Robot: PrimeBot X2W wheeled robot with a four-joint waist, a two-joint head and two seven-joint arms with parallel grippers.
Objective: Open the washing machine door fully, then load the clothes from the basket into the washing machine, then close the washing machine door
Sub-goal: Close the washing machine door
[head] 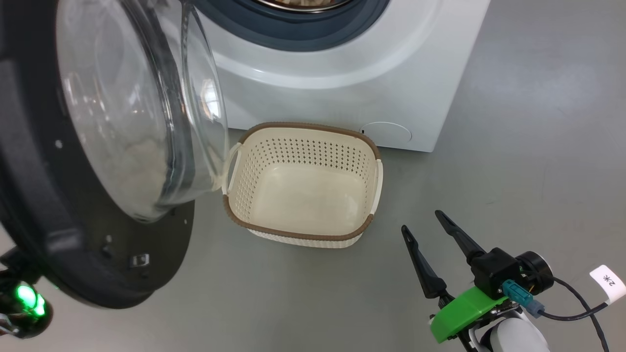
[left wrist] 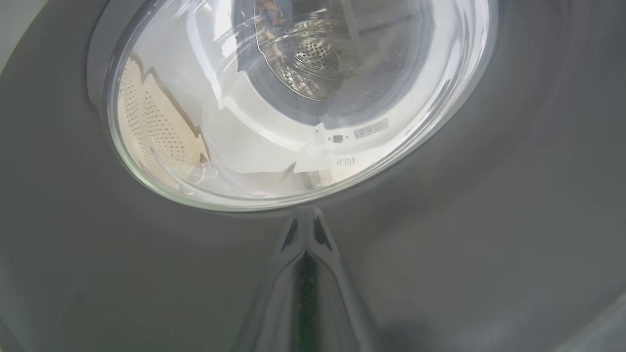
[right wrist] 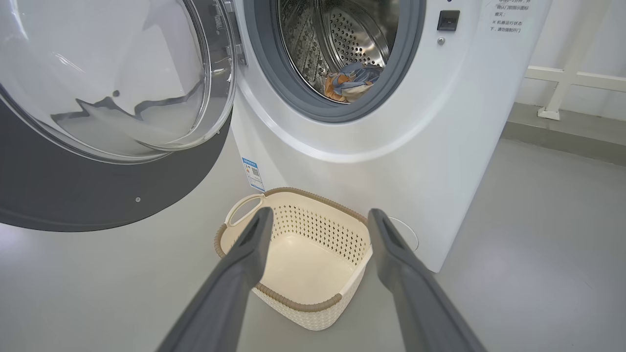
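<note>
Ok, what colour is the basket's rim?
Brown, with a woven look, on the cream basket; clearest in the head view.

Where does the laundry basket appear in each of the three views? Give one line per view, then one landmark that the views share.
Head view: basket, centre, just right of the washing machine door.
Left wrist view: basket, left side, distorted through the door's glass.
Right wrist view: basket, lower centre, on the floor.
Shared landmark: the washing machine door's bulging glass.

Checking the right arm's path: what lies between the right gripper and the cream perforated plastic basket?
Only bare grey floor separates the right gripper from the cream perforated plastic basket; the head view shows that stretch.
</note>
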